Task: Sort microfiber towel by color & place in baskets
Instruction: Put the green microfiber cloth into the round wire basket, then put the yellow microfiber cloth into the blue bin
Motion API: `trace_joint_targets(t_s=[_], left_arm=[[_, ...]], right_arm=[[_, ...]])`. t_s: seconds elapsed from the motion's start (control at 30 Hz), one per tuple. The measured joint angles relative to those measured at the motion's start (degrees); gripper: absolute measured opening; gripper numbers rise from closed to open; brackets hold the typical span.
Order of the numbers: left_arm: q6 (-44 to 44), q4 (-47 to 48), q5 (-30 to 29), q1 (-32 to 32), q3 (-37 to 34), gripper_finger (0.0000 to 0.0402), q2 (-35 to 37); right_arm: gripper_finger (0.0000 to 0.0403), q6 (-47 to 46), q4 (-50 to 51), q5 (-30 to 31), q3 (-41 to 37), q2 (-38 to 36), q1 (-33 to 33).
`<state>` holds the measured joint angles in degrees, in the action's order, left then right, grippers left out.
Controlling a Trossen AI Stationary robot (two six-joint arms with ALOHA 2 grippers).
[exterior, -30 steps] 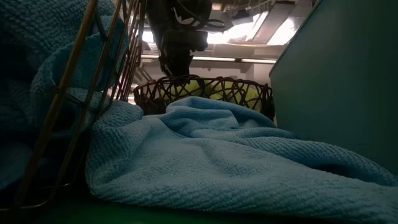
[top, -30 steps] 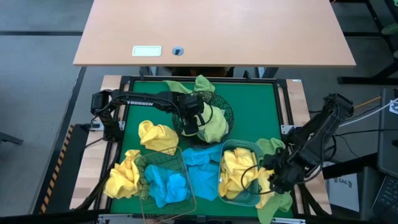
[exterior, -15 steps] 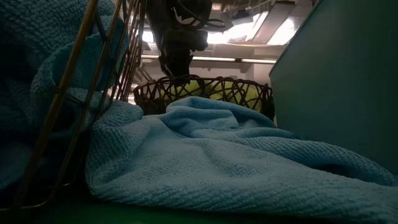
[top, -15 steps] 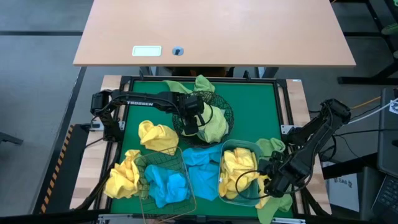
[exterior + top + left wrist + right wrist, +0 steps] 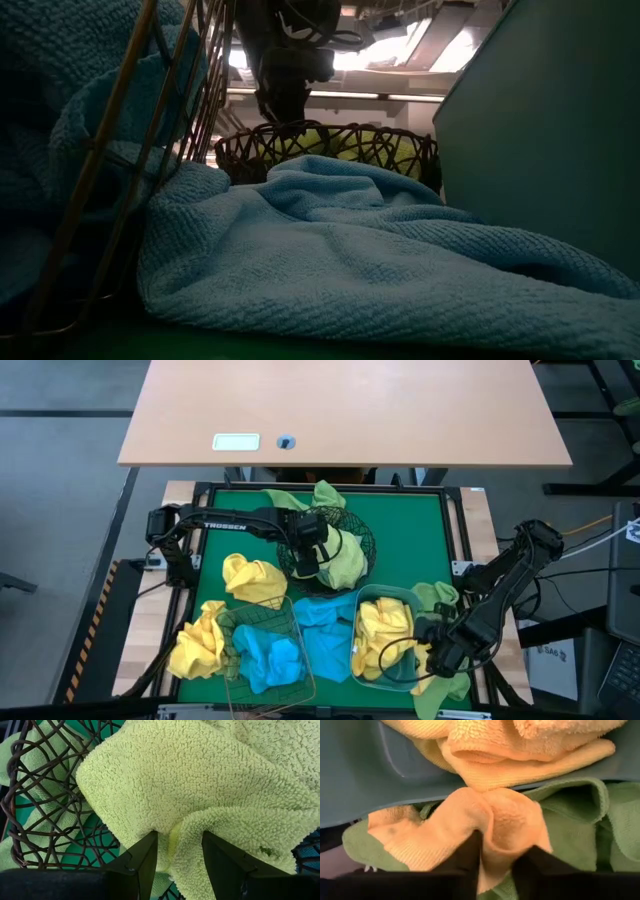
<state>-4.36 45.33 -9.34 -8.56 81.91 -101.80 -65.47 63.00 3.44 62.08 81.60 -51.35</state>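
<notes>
Where the right gripper (image 5: 497, 857) pinches a nubbly yellow towel (image 5: 492, 822) beside the translucent tub (image 5: 372, 600), the left gripper (image 5: 177, 852) stands spread around a looped green towel (image 5: 200, 785) in the round black mesh bowl (image 5: 360, 540). The low view shows ribbed blue towel (image 5: 380, 250) against the copper basket (image 5: 120, 130). Green mat (image 5: 410, 530); wooden desk (image 5: 340, 410) beyond.

Green surface (image 5: 420, 540), black wire-mesh bowl (image 5: 362, 540) at the back, copper basket (image 5: 228, 622) and bluish tub (image 5: 368, 598) up front, blue towel (image 5: 322, 632) between them, yellow towels (image 5: 252, 578) left.
</notes>
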Motion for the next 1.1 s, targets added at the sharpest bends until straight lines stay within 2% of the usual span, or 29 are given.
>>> trace_joint_targets(t_s=[0.07,0.1,0.27,0.47,0.6,0.83,1.1], left_arm=[[-0.04,-0.28,0.00,0.00,0.00,0.0149,0.00],[-0.04,-0.55,0.00,0.00,0.00,0.0149,0.00],[-0.02,-1.32,0.00,-0.02,0.00,0.0149,0.00],[-0.02,-1.34,0.02,0.00,0.00,0.0149,0.00],[-0.01,-0.80,0.04,0.00,1.05,0.0149,0.00],[0.00,-0.86,0.04,0.00,4.87,0.0149,0.01],[0.49,-0.79,0.04,0.00,8.03,0.0149,0.02]], right_arm=[[0.0032,1.64,0.00,0.01,0.00,0.00,0.00],[0.0018,2.74,0.00,0.00,0.00,0.00,0.00],[0.0024,3.26,0.10,-1.85,0.00,-0.73,0.91],[0.0009,7.37,1.64,-4.76,2.30,-3.74,4.02],[0.0008,10.85,8.72,-4.29,8.32,-4.26,5.99],[0.0007,17.15,19.39,1.73,22.07,-4.31,8.34],[0.0006,25.62,20.86,9.22,36.50,-4.31,8.37]])
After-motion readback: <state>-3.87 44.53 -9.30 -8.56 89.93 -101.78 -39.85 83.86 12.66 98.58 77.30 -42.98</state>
